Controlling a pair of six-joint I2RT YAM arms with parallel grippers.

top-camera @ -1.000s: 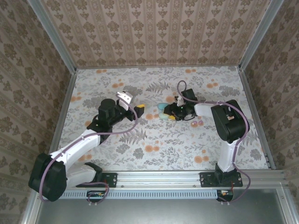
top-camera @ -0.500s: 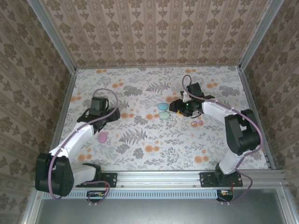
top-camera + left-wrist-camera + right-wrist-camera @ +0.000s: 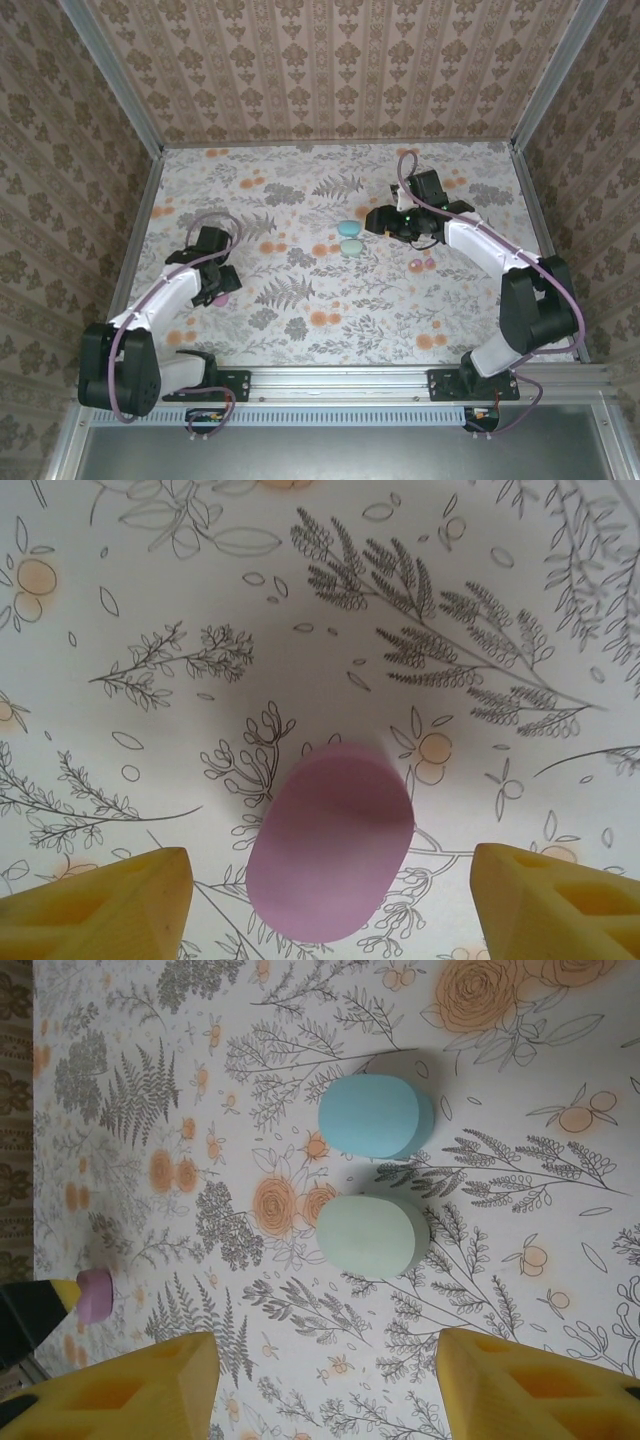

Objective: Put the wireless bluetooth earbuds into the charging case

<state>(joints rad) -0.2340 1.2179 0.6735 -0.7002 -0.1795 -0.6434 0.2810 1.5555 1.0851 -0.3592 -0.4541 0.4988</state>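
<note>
While the left arm lies folded at the lower left of the top view, wrist tipped down, the left gripper (image 3: 330, 905) hangs over the pink case (image 3: 330, 855). Its yellow fingers (image 3: 100, 905) are spread wide, one on each side and clear of it, grasping nothing. Running up the right side and bending toward the centre, the right arm points the right gripper (image 3: 330, 1390) at the blue case (image 3: 375, 1115) and green case (image 3: 370, 1235), which lie close together; its jaws stand apart and empty. Just below that forearm in the top view, the wireless bluetooth earbuds (image 3: 414, 265) lie loose on the flower-printed table (image 3: 300, 330), apart from every case. All three cases are smooth, matte, egg-shaped shells.
</note>
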